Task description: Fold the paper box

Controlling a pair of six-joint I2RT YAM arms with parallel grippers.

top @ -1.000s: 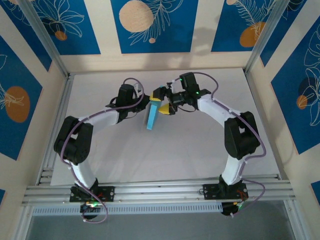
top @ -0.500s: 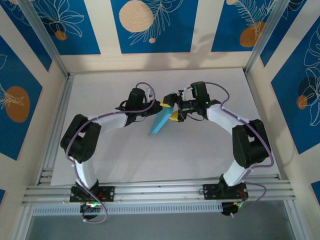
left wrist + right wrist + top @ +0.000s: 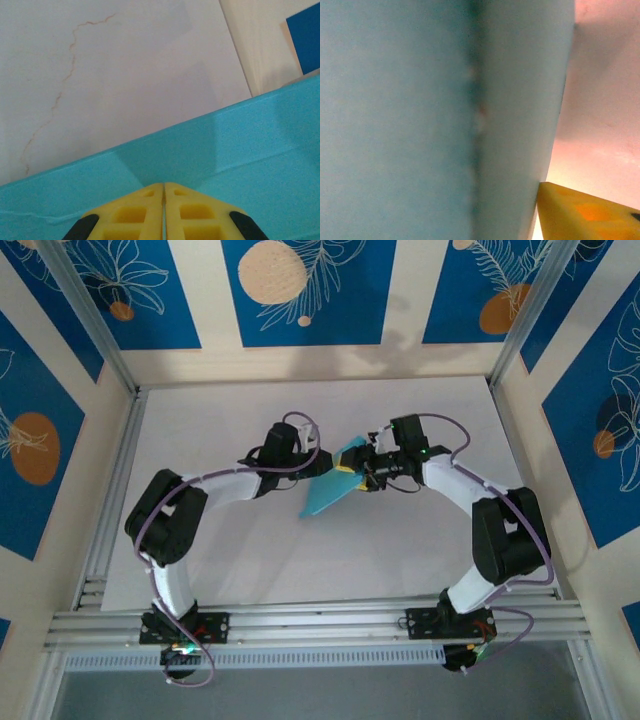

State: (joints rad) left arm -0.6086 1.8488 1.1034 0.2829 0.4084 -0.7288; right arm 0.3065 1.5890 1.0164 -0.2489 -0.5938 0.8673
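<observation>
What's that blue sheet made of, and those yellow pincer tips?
The paper box looks like thin card, matt light blue: its creases show as sharp straight lines. The fingers of the left gripper look like hard yellow plastic, probably moulded or printed, with recessed pockets; their dark corners may be rubber.

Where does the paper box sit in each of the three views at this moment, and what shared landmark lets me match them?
Top external: the paper box is a light-blue sheet near picture centre, mid-table.
Left wrist: it is a light-blue band slanting across the lower half.
Right wrist: it is a blurred blue surface covering the left and centre.
Shared landmark: the white table, seen past the box's edge in each view.
</observation>
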